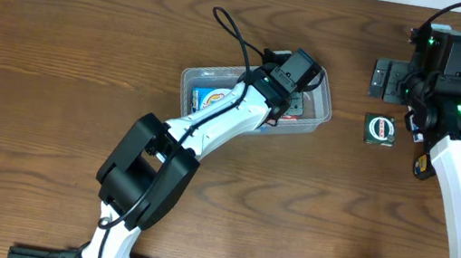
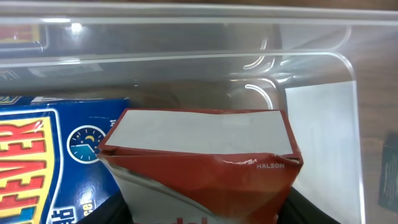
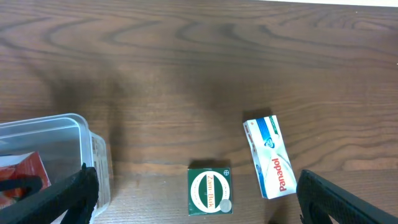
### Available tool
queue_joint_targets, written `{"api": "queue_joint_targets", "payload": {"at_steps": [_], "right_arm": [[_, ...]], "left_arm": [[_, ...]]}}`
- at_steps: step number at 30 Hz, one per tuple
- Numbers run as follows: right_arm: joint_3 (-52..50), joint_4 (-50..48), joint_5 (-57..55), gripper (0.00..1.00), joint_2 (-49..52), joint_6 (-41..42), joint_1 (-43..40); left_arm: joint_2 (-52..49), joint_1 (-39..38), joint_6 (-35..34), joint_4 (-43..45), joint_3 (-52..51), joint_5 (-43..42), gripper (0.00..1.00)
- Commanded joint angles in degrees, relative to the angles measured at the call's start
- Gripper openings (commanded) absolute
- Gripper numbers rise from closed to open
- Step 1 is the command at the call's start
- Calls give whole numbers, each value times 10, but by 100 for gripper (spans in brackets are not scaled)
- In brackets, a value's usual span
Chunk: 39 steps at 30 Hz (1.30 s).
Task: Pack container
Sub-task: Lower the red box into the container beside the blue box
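While left gripper (image 2: 199,216) clamps the red box (image 2: 199,143) in the container (image 2: 186,37) and right gripper (image 3: 196,190) gapes empty, release could leave it propped on the blue box (image 2: 37,162).

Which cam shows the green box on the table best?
Right wrist: the green box lies large and unblocked, its round label facing up. Overhead shows the box small, right of the container. Left wrist does not clearly show it.

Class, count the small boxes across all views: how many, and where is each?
4. Blue box and red box inside the container; green box and white box on the table beside it. The left arm may hide others.
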<state>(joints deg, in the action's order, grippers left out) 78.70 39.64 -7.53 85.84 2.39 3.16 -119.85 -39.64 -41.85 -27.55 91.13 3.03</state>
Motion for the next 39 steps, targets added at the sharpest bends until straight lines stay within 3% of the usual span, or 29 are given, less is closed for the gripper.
{"api": "queue_joint_targets", "payload": {"at_steps": [1, 19, 21, 33, 36, 39], "right_arm": [[3, 0, -4, 99, -4, 6, -1], [3, 0, -4, 99, -4, 6, -1], [3, 0, -4, 99, -4, 6, -1], [3, 0, -4, 99, -4, 6, -1], [3, 0, -4, 99, -4, 6, -1], [3, 0, -4, 99, -4, 6, -1]], "left_arm": [[-1, 0, -5, 2, 3, 11, 49], [-1, 0, 10, -23, 2, 11, 52], [-1, 0, 15, -24, 2, 11, 62], [-1, 0, 15, -24, 2, 11, 73], [-1, 0, 15, -23, 2, 11, 72], [0, 0, 15, -17, 3, 11, 57]]}}
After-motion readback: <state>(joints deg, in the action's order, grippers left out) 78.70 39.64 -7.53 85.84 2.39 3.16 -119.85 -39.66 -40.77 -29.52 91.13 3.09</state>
